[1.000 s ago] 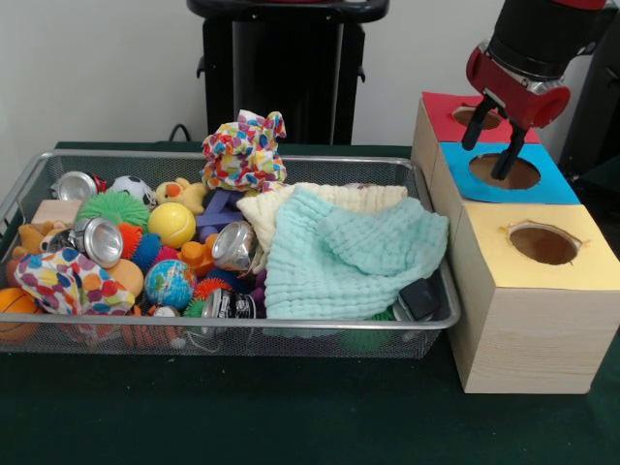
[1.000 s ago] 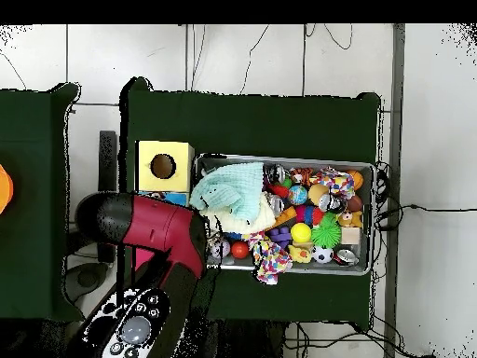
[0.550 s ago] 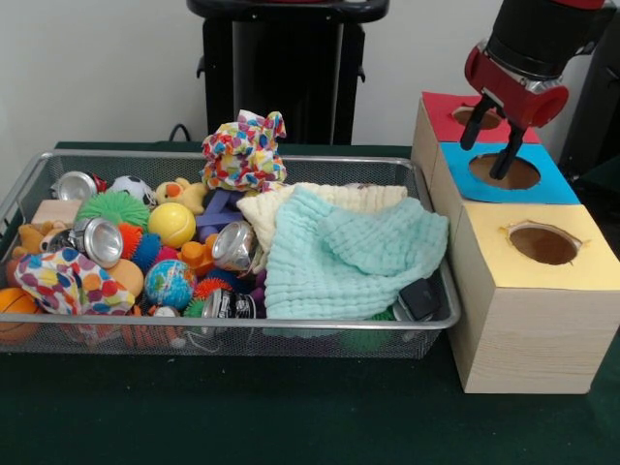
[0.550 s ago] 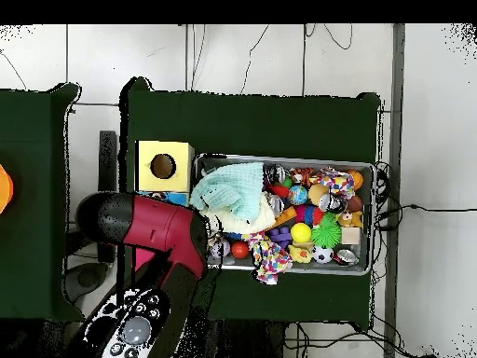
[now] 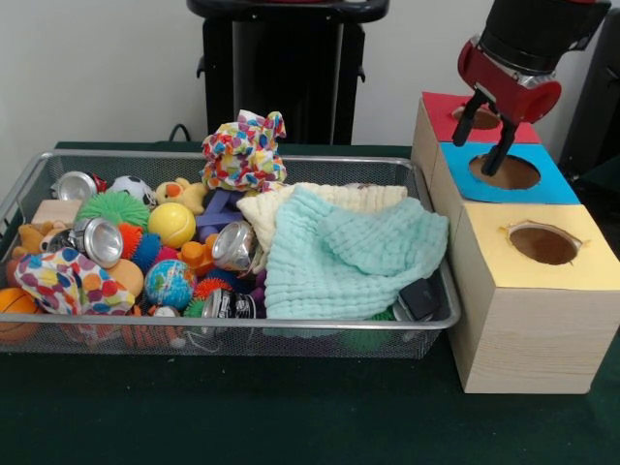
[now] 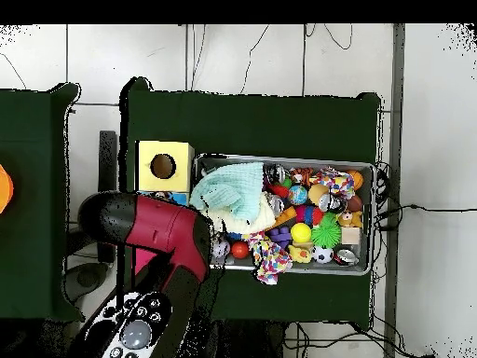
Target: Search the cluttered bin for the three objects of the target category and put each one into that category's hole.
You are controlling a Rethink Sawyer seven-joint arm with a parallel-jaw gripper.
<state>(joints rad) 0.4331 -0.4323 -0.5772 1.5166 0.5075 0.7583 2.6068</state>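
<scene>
Since a second ago the gripper (image 5: pixel 480 139) has risen slightly and shifted a little toward the bin, while everything in the bin lies as before. Its two black fingers hang spread apart with nothing between them, above the blue-topped box (image 5: pixel 552 179) and its round hole (image 5: pixel 506 171). Behind it sits the red-topped box (image 5: pixel 444 114), and in front the yellow-topped box (image 5: pixel 542 242) with its own hole. The wire mesh bin (image 5: pixel 232 334) stands just beside the boxes, piled with clutter: a mint green cloth (image 5: pixel 349 254) over a cream cloth (image 5: pixel 269 205), crushed cans (image 5: pixel 232 245), a yellow ball (image 5: pixel 171 224), a globe ball (image 5: pixel 170 283), a green spiky ball (image 5: pixel 114 207) and a spotted plush toy (image 5: pixel 244 150). From overhead, the red arm (image 6: pixel 163 235) hides the red and blue boxes.
</scene>
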